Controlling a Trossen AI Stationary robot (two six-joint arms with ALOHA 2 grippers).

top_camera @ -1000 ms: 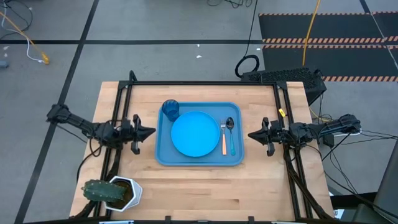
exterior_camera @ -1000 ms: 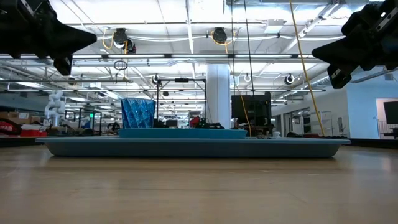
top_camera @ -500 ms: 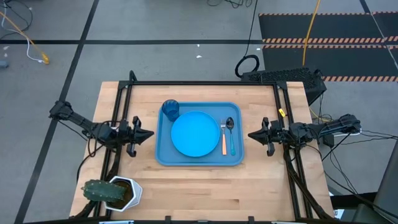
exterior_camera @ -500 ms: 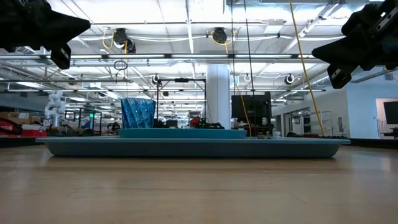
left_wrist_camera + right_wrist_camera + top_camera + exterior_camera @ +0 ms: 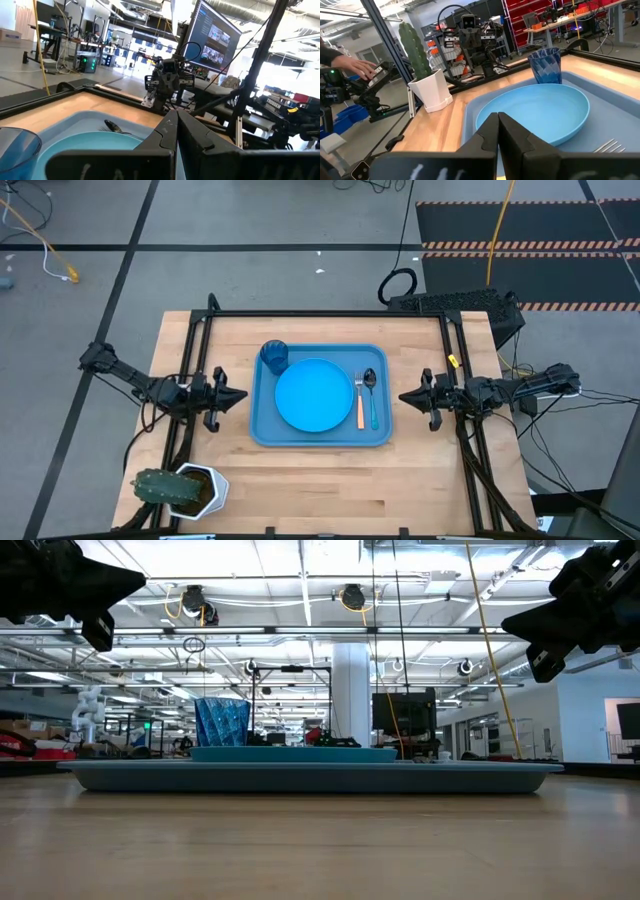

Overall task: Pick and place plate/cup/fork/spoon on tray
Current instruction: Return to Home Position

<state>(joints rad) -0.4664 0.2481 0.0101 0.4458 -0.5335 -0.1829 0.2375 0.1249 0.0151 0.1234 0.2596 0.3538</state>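
The blue tray [image 5: 320,439] lies in the middle of the table. On it rest the round blue plate [image 5: 314,395], the dark-blue cup [image 5: 274,356] upright at its far left corner, and the orange-handled fork [image 5: 360,406] and blue-handled spoon [image 5: 372,398] side by side along its right side. My left gripper [image 5: 246,394] hovers shut just off the tray's left rim and points at it. My right gripper [image 5: 402,395] hovers shut off the right rim. In the low view both grippers [image 5: 140,582] [image 5: 505,625] stand well above the table. Neither holds anything.
A cactus in a white pot [image 5: 182,490] stands at the near left corner. Black frame rails [image 5: 330,314] run along the table's far, left and right sides. Bare wood [image 5: 320,490] lies between the tray and the near edge. A person's hand [image 5: 350,65] shows beyond the table.
My left gripper has tipped its fingertips a little upward and swung slightly toward the near edge, staying shut. The right arm and everything on the tray have kept still.
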